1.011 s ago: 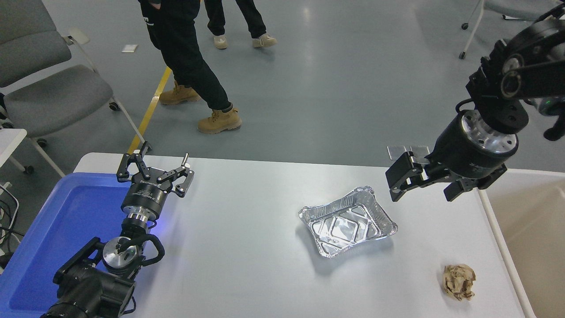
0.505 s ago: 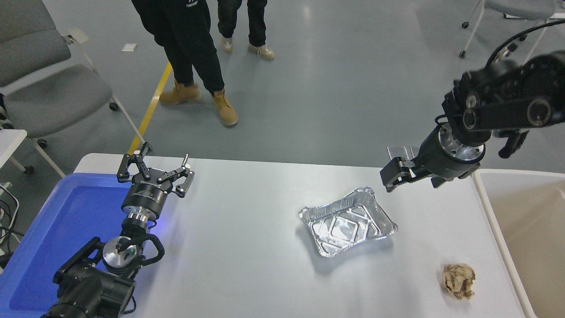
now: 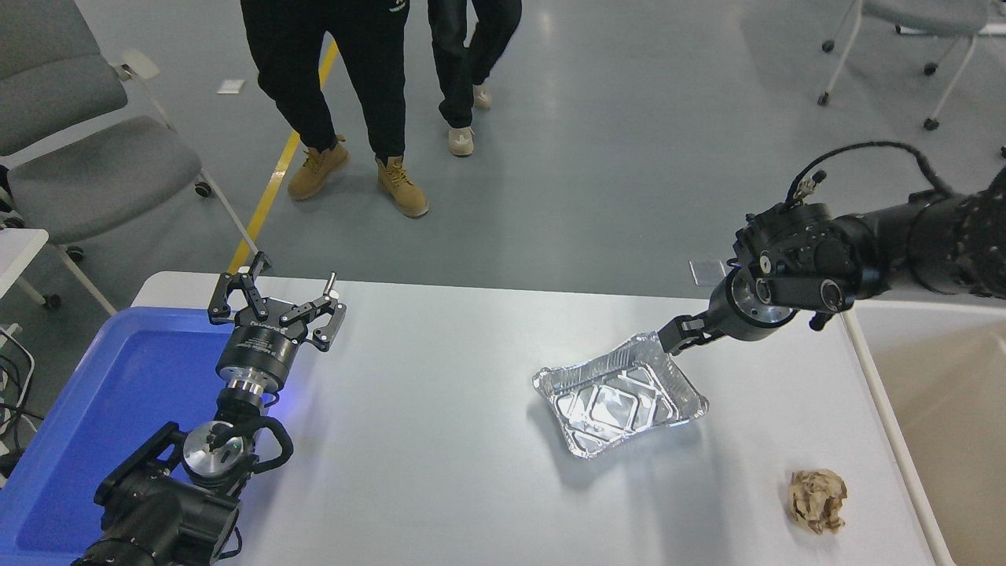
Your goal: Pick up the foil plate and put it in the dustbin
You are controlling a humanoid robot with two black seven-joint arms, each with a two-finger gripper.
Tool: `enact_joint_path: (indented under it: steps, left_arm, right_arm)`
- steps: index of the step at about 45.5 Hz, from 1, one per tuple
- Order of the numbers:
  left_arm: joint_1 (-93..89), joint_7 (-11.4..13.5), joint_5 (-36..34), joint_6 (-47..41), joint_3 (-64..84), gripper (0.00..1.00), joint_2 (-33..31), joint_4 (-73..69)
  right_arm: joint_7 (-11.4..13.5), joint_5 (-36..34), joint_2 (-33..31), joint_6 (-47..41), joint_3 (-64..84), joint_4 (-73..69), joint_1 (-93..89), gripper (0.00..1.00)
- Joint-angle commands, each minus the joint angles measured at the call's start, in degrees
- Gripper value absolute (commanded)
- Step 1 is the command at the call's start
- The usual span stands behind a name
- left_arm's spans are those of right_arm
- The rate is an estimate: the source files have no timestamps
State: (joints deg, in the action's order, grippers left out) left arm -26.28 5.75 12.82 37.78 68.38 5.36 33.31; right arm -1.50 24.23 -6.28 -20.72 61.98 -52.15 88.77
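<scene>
glossy grey floor (image 3: 629,141) | yellow floor line (image 3: 271,196) | grey padded wheeled chairs (image 3: 86,165) at left | white tabletop (image 3: 440,440)

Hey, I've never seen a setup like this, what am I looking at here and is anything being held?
This is one view from a camera high on a two-armed robot, looking down at its white table. The left gripper sits parked, open, over a blue tray. The right gripper reaches to the far corner of the foil plate; whether it is open is unclear. Nothing is lifted. A brown paper ball lies nearby, the beige dustbin at the right. People stand beyond.
</scene>
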Motion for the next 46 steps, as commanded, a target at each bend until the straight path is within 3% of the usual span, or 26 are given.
enact_joint_path:
  steps: [1, 19, 46]
  left_arm:
    - [0.0, -0.04, 0.01, 0.02, 0.0, 0.99, 0.0, 0.0]
    - [0.0, -0.04, 0.01, 0.02, 0.0, 0.99, 0.0, 0.0]
    - [0.0, 0.05, 0.01, 0.02, 0.0, 0.99, 0.0, 0.0]
  right_arm:
    - [0.01, 1.61, 2.77, 1.3, -2.39, 8.82, -8.43, 1.0]
    - [0.01, 3.72, 6.28, 2.35, -3.53, 22.79, -19.59, 1.0]
    - [0.45, 6.8, 6.28, 4.99, -3.53, 26.67, -24.87, 0.97]
